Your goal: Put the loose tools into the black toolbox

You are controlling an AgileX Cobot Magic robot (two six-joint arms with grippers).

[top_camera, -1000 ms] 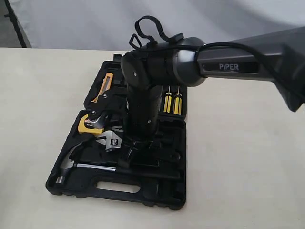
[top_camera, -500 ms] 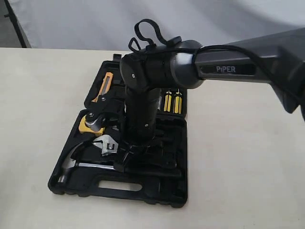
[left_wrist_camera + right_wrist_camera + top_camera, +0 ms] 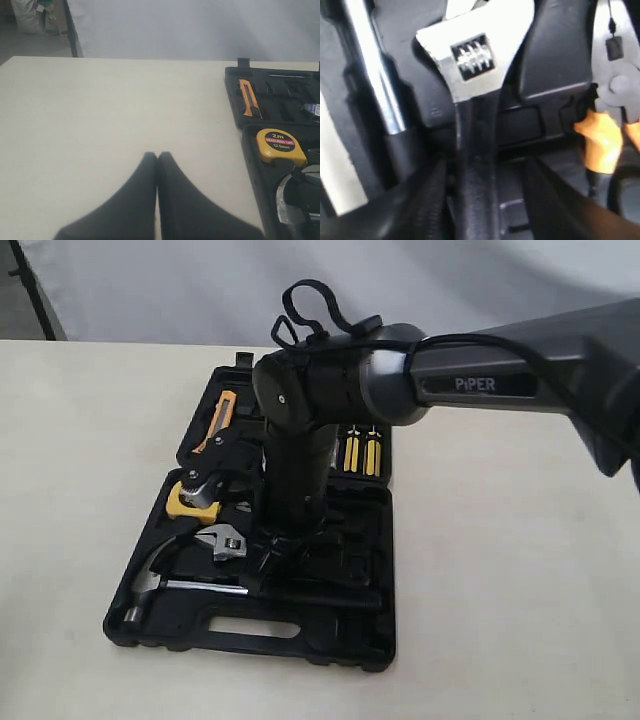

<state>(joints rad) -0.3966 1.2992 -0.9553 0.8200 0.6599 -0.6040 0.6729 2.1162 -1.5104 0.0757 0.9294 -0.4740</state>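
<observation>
**A:** Wrench [image 3: 225, 540] placement?

**B:** It lies in the black toolbox [image 3: 250, 632], between hammer [image 3: 150, 580] and tape measure [image 3: 190, 505]. The right gripper [image 3: 480, 200] holds its jaws apart astride the handle, gripping nothing.

**A:** Best next move?

**B:** Rise straight, without nudging that handle. The left gripper [image 3: 157, 165] has its jaws pressed together, empty.

One toolbox [image 3: 340, 642], one hammer [image 3: 205, 587], one wrench [image 3: 226, 541], one tape measure [image 3: 279, 146], two screwdrivers [image 3: 351, 455]

The right arm [image 3: 300, 470] hangs straight down with the right fingers [image 3: 415, 210] parted, while the left fingers [image 3: 137, 200] press together
</observation>
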